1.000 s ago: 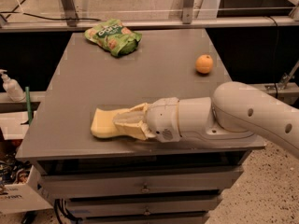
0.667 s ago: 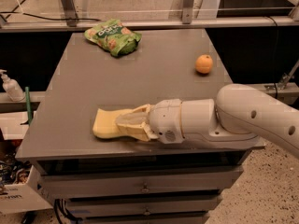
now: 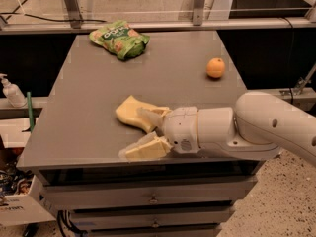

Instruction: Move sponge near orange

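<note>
We found the gripper (image 3: 132, 135) low over the near edge of the table (image 3: 74, 107), its fingers spread apart and clamping nothing; the sponge (image 3: 127, 113) lay flat by the farther finger, seemingly touching it, though we could not be certain; its long axis ran roughly along the arm's line. The orange (image 3: 216, 67) sat well apart, toward the far right corner as pictured, so we judged the sponge had to travel that way; the drawers (image 3: 148, 196) below were shut, their contents hidden.
</note>
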`<state>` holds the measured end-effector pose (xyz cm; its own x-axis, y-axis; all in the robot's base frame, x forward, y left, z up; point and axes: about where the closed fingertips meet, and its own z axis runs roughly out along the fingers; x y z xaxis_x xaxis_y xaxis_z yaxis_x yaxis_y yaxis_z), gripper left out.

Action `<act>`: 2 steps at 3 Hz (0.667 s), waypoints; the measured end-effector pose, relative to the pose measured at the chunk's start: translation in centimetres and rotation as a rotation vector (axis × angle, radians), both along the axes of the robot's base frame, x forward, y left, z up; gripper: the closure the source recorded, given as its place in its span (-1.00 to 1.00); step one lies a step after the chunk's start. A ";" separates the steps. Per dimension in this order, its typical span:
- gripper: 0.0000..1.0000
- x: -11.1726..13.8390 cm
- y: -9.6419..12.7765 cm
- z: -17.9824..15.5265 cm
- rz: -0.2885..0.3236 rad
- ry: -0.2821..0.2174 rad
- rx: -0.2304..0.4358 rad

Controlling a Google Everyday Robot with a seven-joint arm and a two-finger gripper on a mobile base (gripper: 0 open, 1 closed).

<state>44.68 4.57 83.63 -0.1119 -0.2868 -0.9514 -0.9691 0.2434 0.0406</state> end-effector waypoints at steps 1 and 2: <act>-1.00 0.1 -0.3 0.2 -0.003 -0.003 0.003; -1.00 -0.1 -0.8 0.4 -0.010 -0.006 0.010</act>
